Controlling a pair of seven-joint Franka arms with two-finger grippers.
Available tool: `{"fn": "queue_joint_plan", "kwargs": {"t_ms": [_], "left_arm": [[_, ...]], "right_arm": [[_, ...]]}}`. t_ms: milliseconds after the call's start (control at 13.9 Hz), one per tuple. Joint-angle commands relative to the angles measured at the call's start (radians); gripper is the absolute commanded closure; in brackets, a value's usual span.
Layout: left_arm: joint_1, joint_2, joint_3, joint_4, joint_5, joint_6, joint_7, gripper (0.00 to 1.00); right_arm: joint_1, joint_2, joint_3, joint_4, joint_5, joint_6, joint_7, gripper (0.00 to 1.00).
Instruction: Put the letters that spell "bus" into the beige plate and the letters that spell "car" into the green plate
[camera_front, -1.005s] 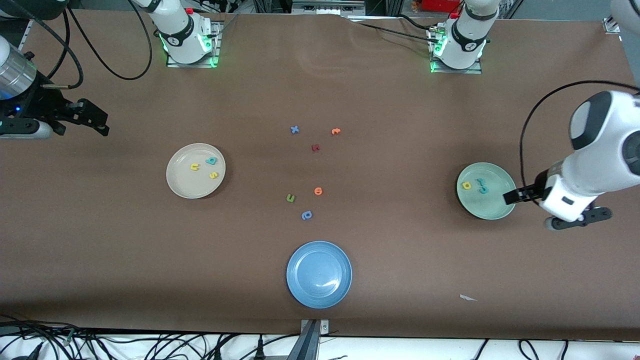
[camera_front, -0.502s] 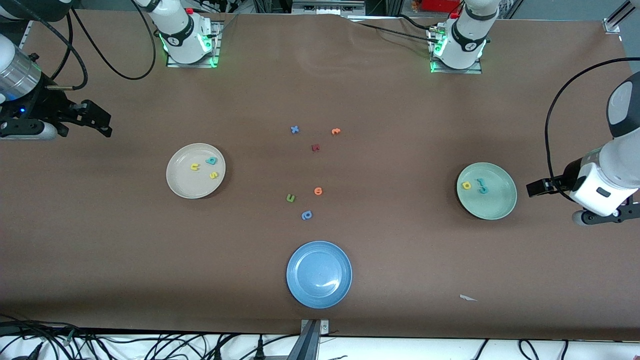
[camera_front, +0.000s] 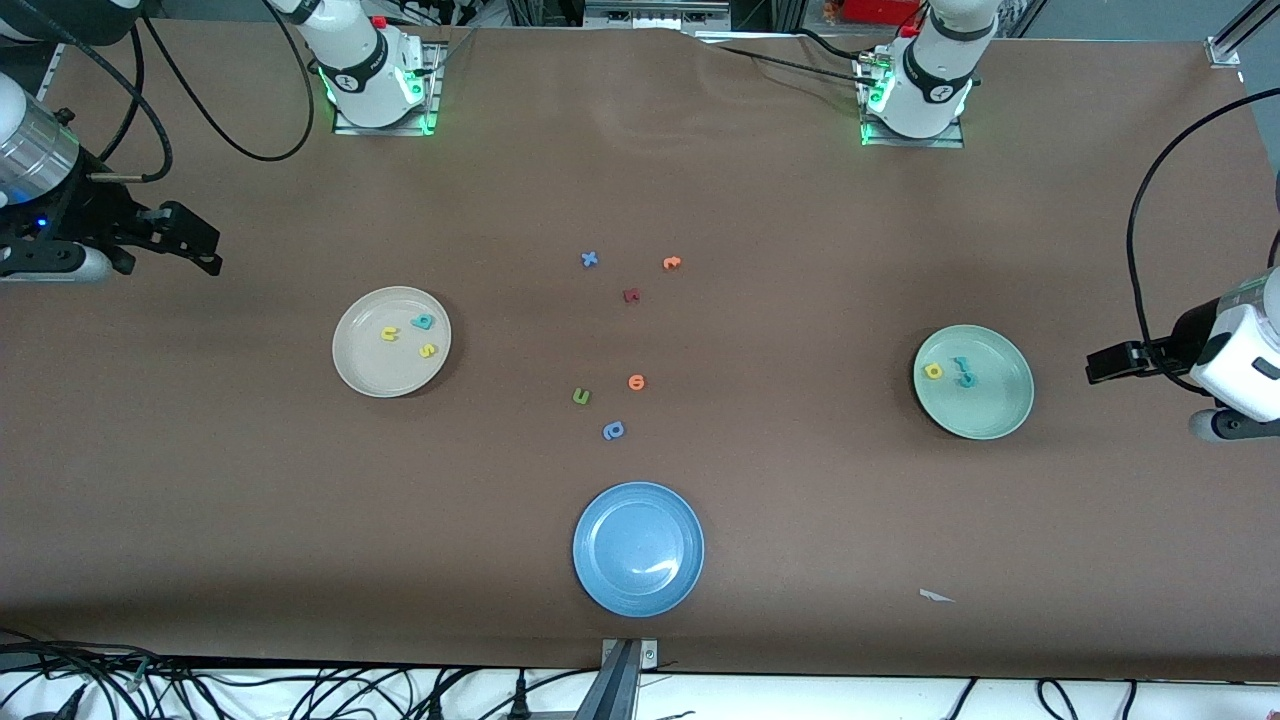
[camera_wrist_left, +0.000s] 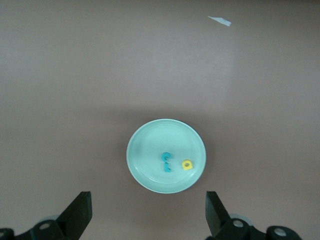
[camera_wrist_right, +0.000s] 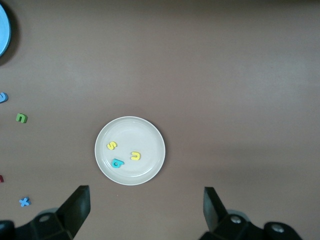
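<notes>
The beige plate (camera_front: 372, 372) (camera_wrist_right: 145, 131) holds the teal b (camera_front: 423, 322) (camera_wrist_right: 117, 163), yellow u (camera_front: 389, 334) (camera_wrist_right: 135, 156) and yellow s (camera_front: 428, 350) (camera_wrist_right: 112, 145). In the green plate (camera_front: 995, 412) (camera_wrist_left: 150, 142) lie the yellow a (camera_front: 933, 371) (camera_wrist_left: 187, 165) and, close together, the teal c and r (camera_front: 964, 372) (camera_wrist_left: 166, 162). My left gripper (camera_front: 1245, 422) (camera_wrist_left: 148, 199) hangs open and empty, high over the table's left-arm end beside the green plate. My right gripper (camera_front: 40, 262) (camera_wrist_right: 145, 192) waits open and empty, high over the right-arm end.
A blue plate (camera_front: 638, 548) sits nearest the front camera. Loose letters lie mid-table: blue x (camera_front: 589, 259), two orange ones (camera_front: 671, 263), dark red (camera_front: 631, 295), green u-shape (camera_front: 581, 397), blue-violet p-like (camera_front: 613, 431). A white scrap (camera_front: 935, 596) lies near the front edge.
My left arm has drawn back from over the green plate's edge toward its end of the table. The right arm has barely shifted. No letter has moved.
</notes>
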Motion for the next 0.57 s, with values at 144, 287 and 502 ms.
{"fn": "queue_joint_plan", "kwargs": {"t_ms": [144, 287, 502], "left_arm": [[-0.166, 0.009, 0.213, 0.122, -0.124, -0.061, 0.093, 0.0], [-0.275, -0.006, 0.365, 0.175, -0.198, -0.086, 0.113, 0.0], [-0.414, -0.046, 0.567, 0.175, -0.307, -0.086, 0.156, 0.0]], "right_arm": [[-0.017, 0.014, 0.015, 0.031, -0.004, -0.035, -0.012, 0.0], [-0.017, 0.011, 0.013, 0.054, 0.004, -0.104, -0.014, 0.0], [-0.016, 0.014, 0.015, 0.058, 0.016, -0.118, -0.005, 0.0]]}}
